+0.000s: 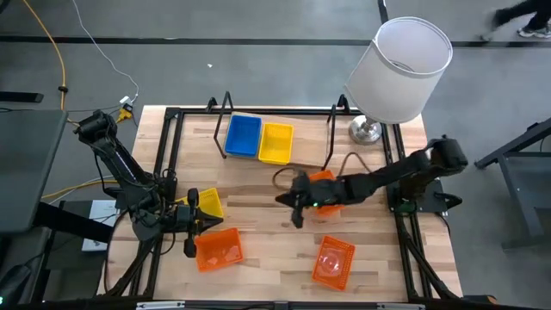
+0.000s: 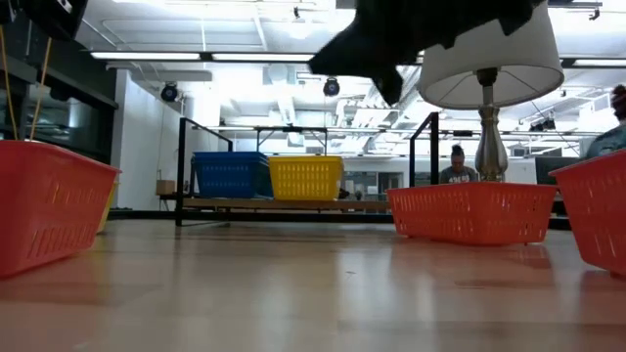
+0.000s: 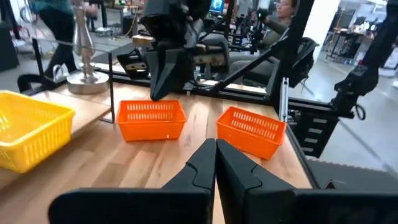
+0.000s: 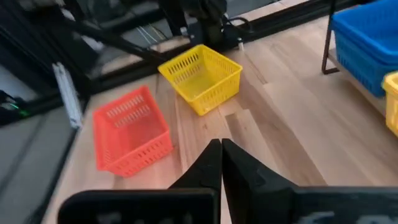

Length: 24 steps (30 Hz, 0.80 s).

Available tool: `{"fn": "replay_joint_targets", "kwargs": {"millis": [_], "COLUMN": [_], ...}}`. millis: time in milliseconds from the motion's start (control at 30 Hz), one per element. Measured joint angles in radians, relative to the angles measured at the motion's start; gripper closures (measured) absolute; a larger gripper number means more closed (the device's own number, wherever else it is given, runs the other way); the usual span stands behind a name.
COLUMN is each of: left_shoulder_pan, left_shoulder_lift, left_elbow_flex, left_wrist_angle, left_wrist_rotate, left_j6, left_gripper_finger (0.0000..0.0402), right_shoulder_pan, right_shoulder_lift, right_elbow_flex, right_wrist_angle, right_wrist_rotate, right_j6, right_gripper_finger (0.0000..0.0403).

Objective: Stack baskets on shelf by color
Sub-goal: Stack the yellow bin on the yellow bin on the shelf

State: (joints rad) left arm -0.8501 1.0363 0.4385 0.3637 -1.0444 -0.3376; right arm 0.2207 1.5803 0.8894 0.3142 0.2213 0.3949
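Bench (image 1: 258, 215), light wood, seen from above, contents listed left to right. Left pincer (image 1: 191, 245): fingers pressed together, holding nothing, poised at the bench's left front edge. Yellow basket (image 1: 207, 203): on the bench just beside the left pincer, toward the back. Orange-red basket (image 1: 219, 250): at the left front, just right of the left pincer. Shelf (image 1: 284, 159): wood board in a black wire frame at the back centre, carrying a blue basket (image 1: 244, 135) on its left and a second yellow basket (image 1: 276, 143) touching it on the right; the remaining shelf board is bare. Right pincer (image 1: 297, 213): fingers closed tight, empty, above mid-bench. Second orange-red basket (image 1: 325, 191): partly under the right arm, just right of that pincer. Third orange-red basket (image 1: 333, 262): at the right front, set askew. Lamp (image 1: 400, 69): white shade, metal base, at the back right corner.
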Motion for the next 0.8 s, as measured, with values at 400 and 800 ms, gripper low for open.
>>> {"fn": "replay_joint_targets", "kwargs": {"millis": [400,800], "left_shoulder_pan": [0.210,0.491], "left_shoulder_lift": [-0.011,0.032], "left_elbow_flex": [0.153,0.286], "left_wrist_angle": [-0.437,-1.052], "left_wrist_rotate": [0.527,0.764], "left_j6": [-0.201,0.202], "left_gripper_finger": [0.0401,0.0400], "right_shoulder_pan": [0.021,0.134], "right_shoulder_lift": [0.172,0.065], "right_elbow_flex": [0.361,0.372], "right_wrist_angle": [-0.437,-0.673], "right_wrist_rotate": [-0.014,0.162], "right_j6": [-0.156,-0.132], "right_gripper_finger": [0.0403,0.0403]}}
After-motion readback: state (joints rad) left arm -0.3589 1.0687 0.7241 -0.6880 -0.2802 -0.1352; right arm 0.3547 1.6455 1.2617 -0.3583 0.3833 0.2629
